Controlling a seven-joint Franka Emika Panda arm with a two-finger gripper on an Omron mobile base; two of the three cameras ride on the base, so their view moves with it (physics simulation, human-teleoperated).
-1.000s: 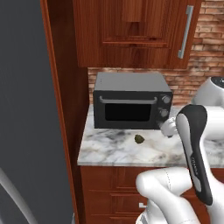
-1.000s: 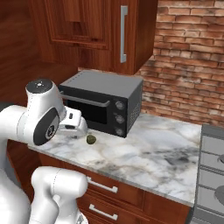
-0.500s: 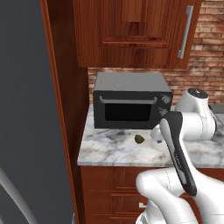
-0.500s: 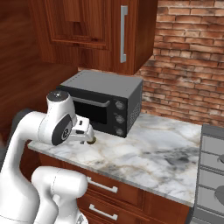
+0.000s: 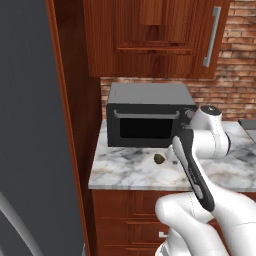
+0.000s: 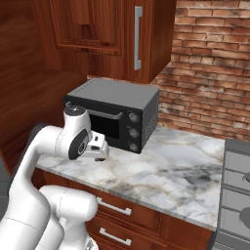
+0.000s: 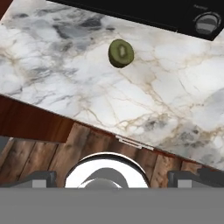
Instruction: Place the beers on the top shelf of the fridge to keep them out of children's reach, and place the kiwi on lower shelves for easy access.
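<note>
above the bench's front edge the jaws stand wide apart, empty. kiwi (image 7: 121, 53) lies alone mid-bench, just before the black oven (image 5: 149, 118). likely light, soft, prone to rolling; pinch gently across its middle.

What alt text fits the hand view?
A small green-brown kiwi lies alone on a marble counter, ahead of the open gripper and not between its fingertips. The black oven borders the far edge of the counter, and wooden cabinet fronts show below its near edge.
</note>
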